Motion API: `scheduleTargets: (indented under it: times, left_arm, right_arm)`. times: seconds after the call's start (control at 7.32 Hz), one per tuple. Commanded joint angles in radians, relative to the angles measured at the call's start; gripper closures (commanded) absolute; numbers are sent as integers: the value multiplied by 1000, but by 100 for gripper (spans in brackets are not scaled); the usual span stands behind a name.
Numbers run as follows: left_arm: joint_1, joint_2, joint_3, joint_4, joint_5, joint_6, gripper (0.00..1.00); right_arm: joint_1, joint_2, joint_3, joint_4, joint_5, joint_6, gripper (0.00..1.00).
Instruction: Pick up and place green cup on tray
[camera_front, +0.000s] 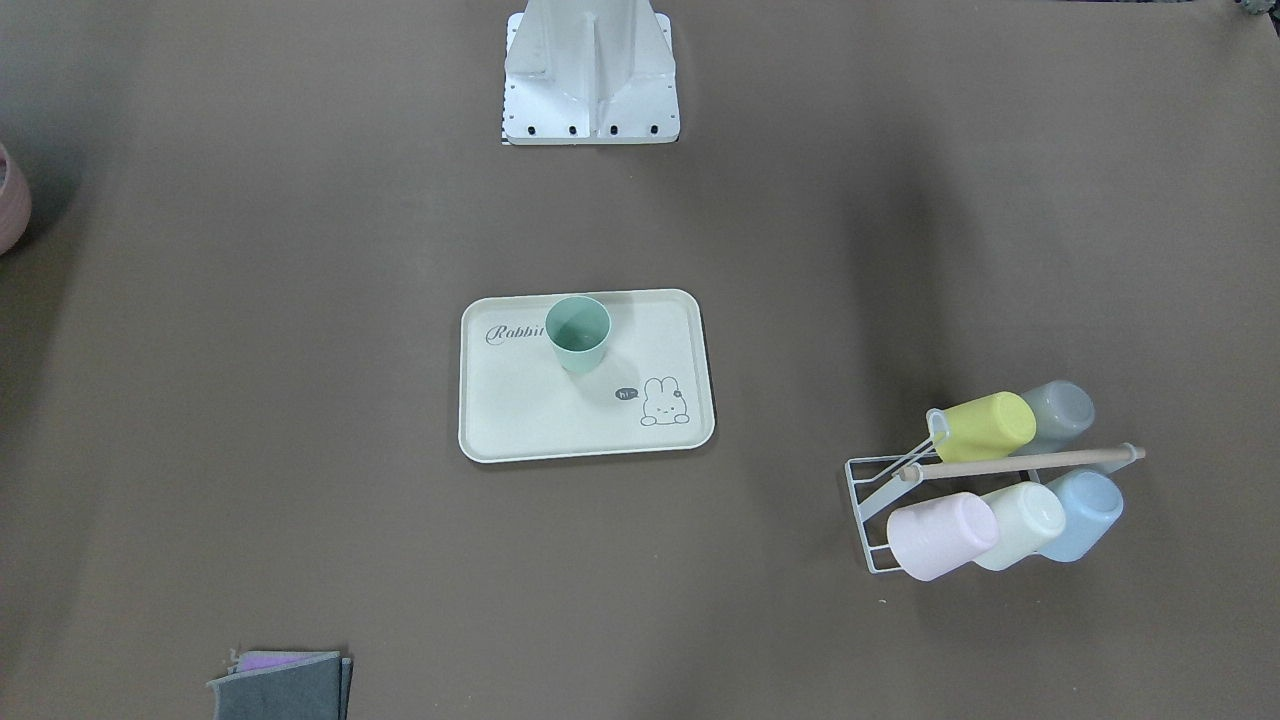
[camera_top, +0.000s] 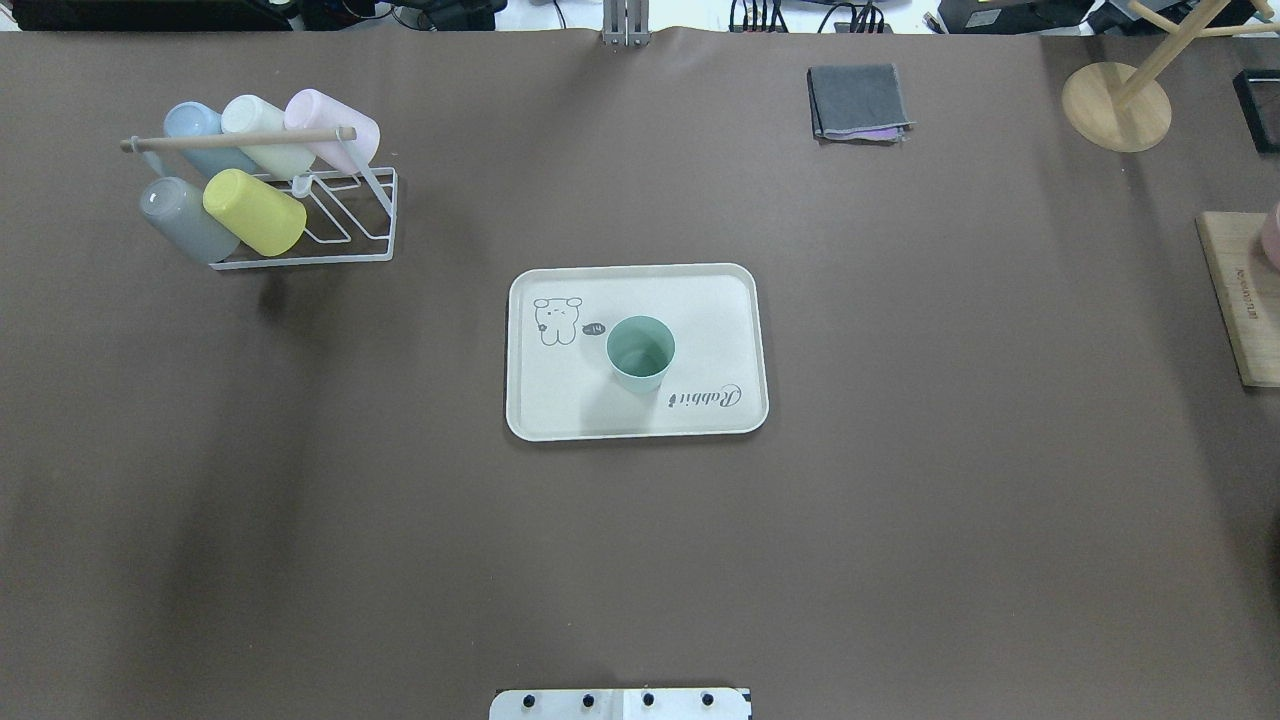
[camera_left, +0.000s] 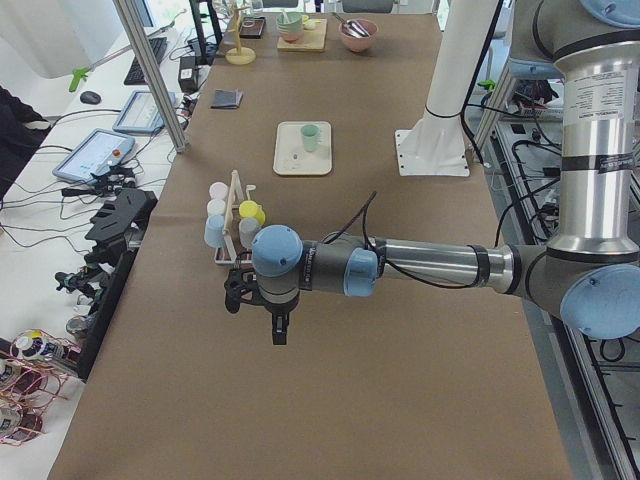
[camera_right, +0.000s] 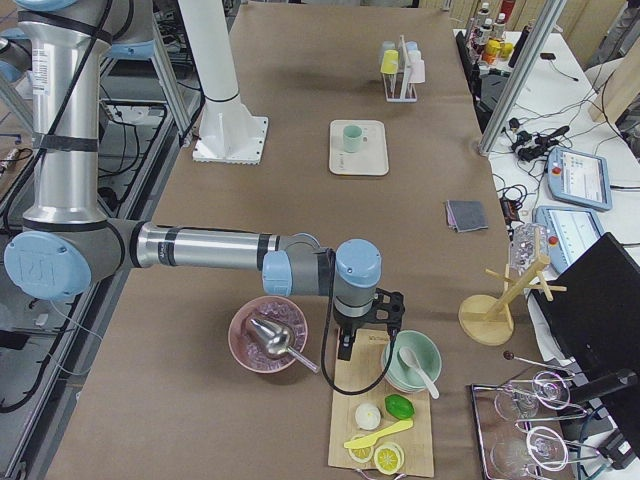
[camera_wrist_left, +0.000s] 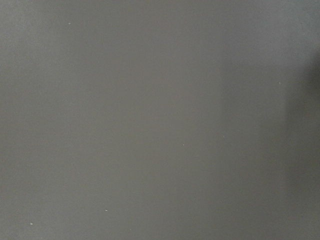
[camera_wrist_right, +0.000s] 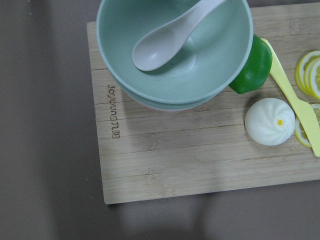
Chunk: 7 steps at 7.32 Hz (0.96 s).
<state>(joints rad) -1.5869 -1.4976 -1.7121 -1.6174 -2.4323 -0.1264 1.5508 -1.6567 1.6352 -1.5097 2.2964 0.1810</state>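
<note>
The green cup stands upright on the tray at frame centre, so placement looks finished. The left gripper and right gripper hang well apart from it, seemingly parked; whether these 2 are parted cannot be told.

A: Item one, the rack?
B: White wire, wooden handle; five pastel cups lie tilted on it.
A: And the rest?
B: Folded cloth; wooden board bearing bowl with spoon, bun, pepper, knife, lemon slices.
</note>
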Motion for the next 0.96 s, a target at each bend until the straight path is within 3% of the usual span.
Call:
scheduleTargets:
  times: [0.0, 0.82]
  left_arm:
    - [2, -4, -4, 5, -1, 1, 2]
    - [-1, -1, -8, 11, -2, 1, 2]
  right_arm:
    - [0, 0, 0, 0, 0, 0, 0]
    - [0, 0, 0, 0, 0, -1, 0]
